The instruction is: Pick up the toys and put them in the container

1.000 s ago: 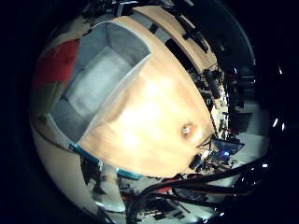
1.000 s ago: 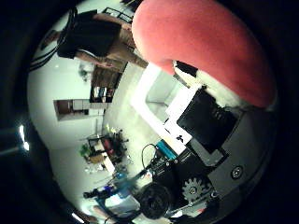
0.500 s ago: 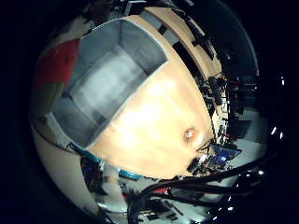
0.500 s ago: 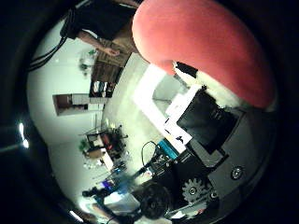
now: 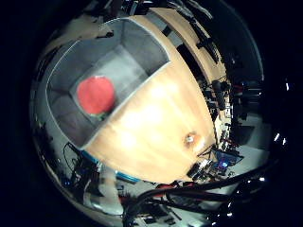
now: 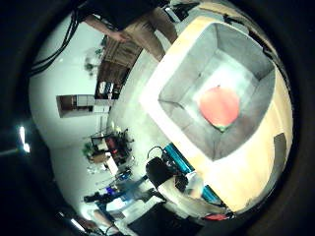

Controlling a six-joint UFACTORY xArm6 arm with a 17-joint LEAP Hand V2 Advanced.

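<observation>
A round red toy (image 5: 96, 95) lies on the floor of the grey container (image 5: 137, 40), apart from my hand and well below the palm. The thumb side view also shows the red toy (image 6: 219, 106) near the middle of the container (image 6: 187, 86), with a bit of green at its edge. The container stands at one end of the wooden table (image 5: 156, 127). A small brownish toy (image 5: 190, 138) sits on the table some way from the container, near the table's edge. Part of my hand shows in each view.
The table's edge runs just past the container, with the room floor and cluttered shelves (image 6: 108, 147) beyond. A blue object (image 6: 179, 155) sits below that edge. Desks with equipment (image 5: 222, 90) stand past the far side of the table.
The red toy filled the thumb side view close to the palm; now it lies inside the container, let go. The hand's parts now show away from the toy in that view.
</observation>
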